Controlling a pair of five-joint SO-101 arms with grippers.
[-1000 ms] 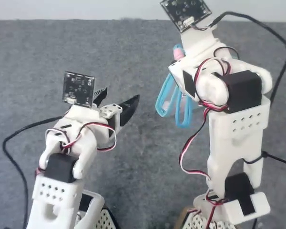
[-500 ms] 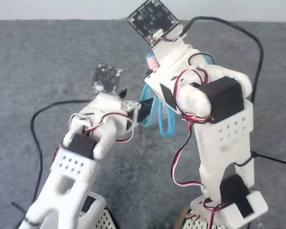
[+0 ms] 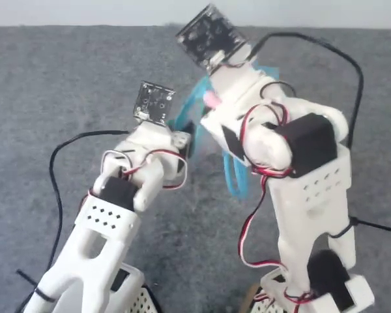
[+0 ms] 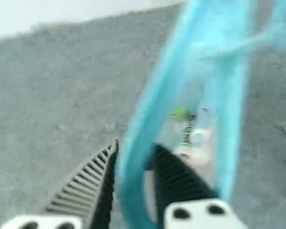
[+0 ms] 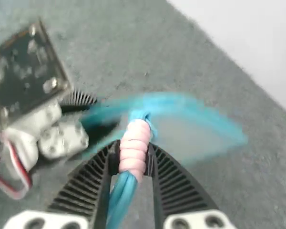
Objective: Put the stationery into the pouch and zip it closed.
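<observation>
A clear pouch with a blue rim (image 3: 237, 171) hangs in the air between the two arms. My right gripper (image 3: 212, 104) is shut on its pink pull tab (image 5: 133, 153), with blue cord running down between the fingers of the gripper (image 5: 132, 145). My left gripper (image 4: 136, 148) sits just to the left of it, fingers closed around the pouch's blue edge (image 4: 133, 181). Through the clear side, small green and white items (image 4: 188, 129) show inside the pouch. In the high view the left gripper (image 3: 186, 140) is partly hidden behind its own wrist.
The table is covered in grey felt (image 3: 65, 78), bare to the left and at the back up to the white wall (image 3: 85, 12). The arm bases (image 3: 127, 293) stand at the near edge. A black cable (image 3: 55, 176) loops beside the left arm.
The left arm swung right and forward to the pouch, and its open fingers closed around the blue edge. The right arm shifted the hanging pouch left toward it.
</observation>
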